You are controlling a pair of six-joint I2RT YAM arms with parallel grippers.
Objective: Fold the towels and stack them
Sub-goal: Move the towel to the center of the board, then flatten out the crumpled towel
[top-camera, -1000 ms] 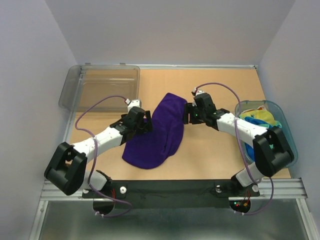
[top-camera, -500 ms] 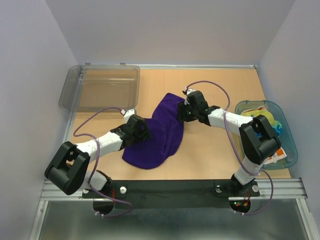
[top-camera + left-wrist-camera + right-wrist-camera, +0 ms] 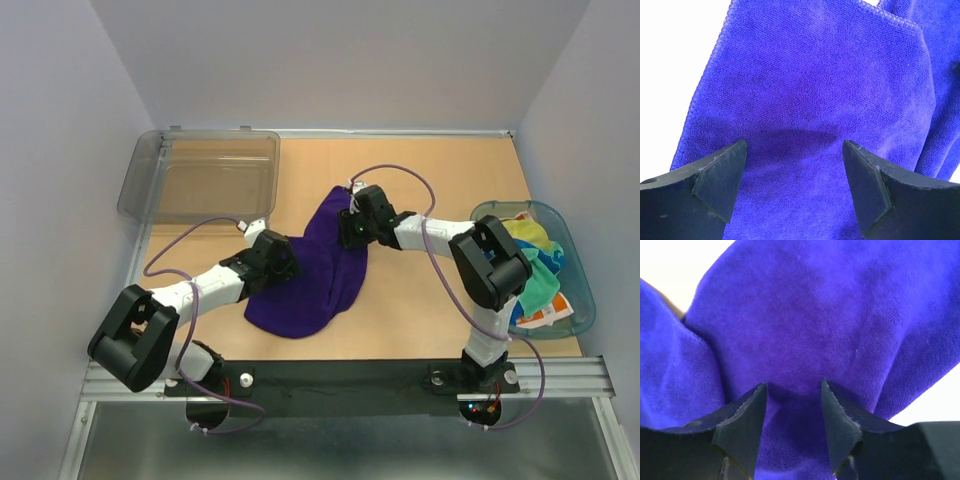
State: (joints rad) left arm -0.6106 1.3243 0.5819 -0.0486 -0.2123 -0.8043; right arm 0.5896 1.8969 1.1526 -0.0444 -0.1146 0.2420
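Observation:
A purple towel lies crumpled in the middle of the table, and it fills both wrist views. My left gripper is low over the towel's left edge. Its jaws are wide open and straddle flat cloth without pinching it. My right gripper is on the towel's upper right part. Its jaws are partly open, the tips press into the cloth, and a bulge of towel sits between them. More towels, mint green, yellow and white with orange, lie heaped in the basket.
A teal translucent basket stands at the table's right edge. A clear grey plastic bin sits at the back left. Bare wooden tabletop shows behind and to the right of the purple towel.
My right gripper has swung left from the towel's right edge onto the towel's upper right part, and its jaws have narrowed. My left gripper has dropped slightly onto the towel's left edge.

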